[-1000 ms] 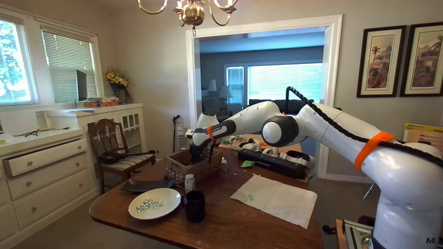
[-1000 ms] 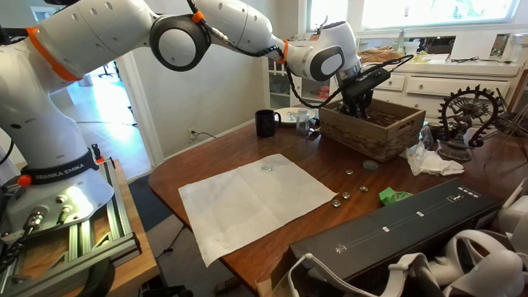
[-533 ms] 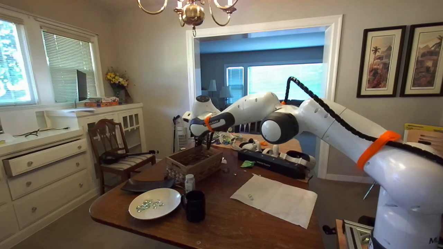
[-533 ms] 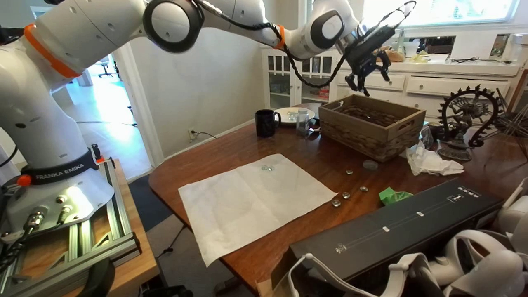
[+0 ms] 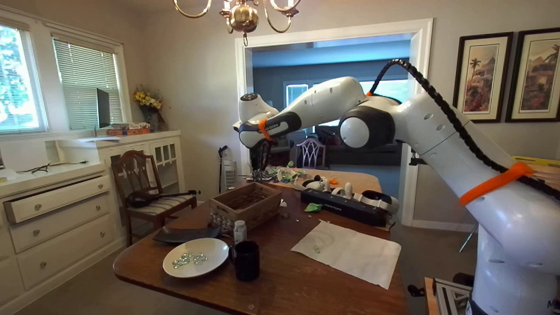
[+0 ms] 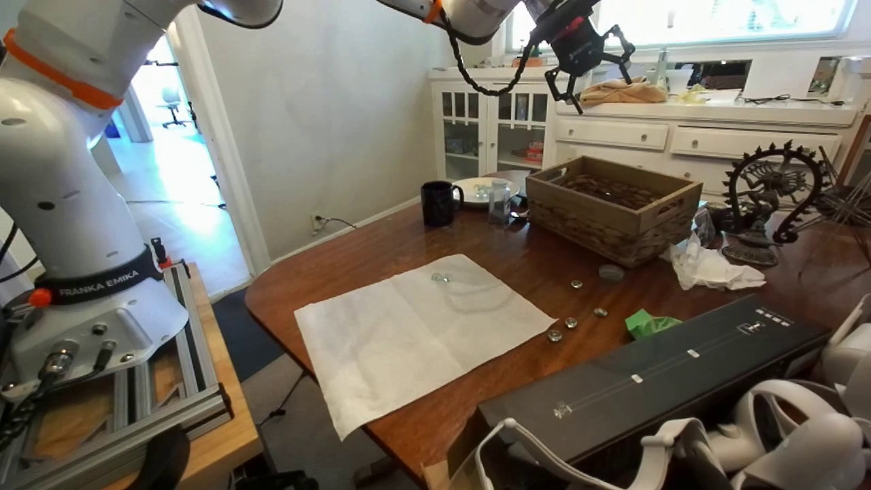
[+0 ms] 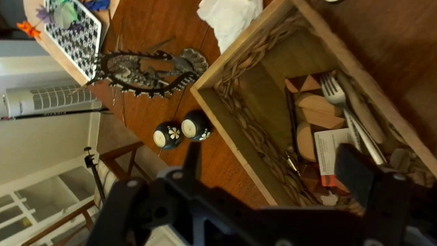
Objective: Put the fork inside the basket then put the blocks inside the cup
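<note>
The silver fork [image 7: 336,97] lies inside the brown rectangular basket [image 6: 585,221], leaning across other items, as the wrist view shows. Several wooden blocks [image 7: 317,104] are in the basket beside it, some of them round-edged. My gripper [image 6: 602,95] hangs above the basket in an exterior view, its jaws spread wide. In the wrist view nothing sits between the fingers [image 7: 353,174] of the gripper [image 7: 273,158]. The black cup [image 5: 247,261] stands upright on the table, near the white plate; its inside cannot be seen.
Clear glass pieces lie on the white plate [image 5: 214,258]. A small bottle [image 6: 499,202] stands between cup and basket. A paper sheet [image 6: 408,347], a long black box [image 6: 653,374] and a metal statue [image 6: 772,190] occupy the table. Two dark candle holders [image 7: 167,135] are beside the basket.
A second ago my gripper was down inside the basket. It has risen well clear of the rim, and its fingers have spread apart. The cup and basket stay where they were.
</note>
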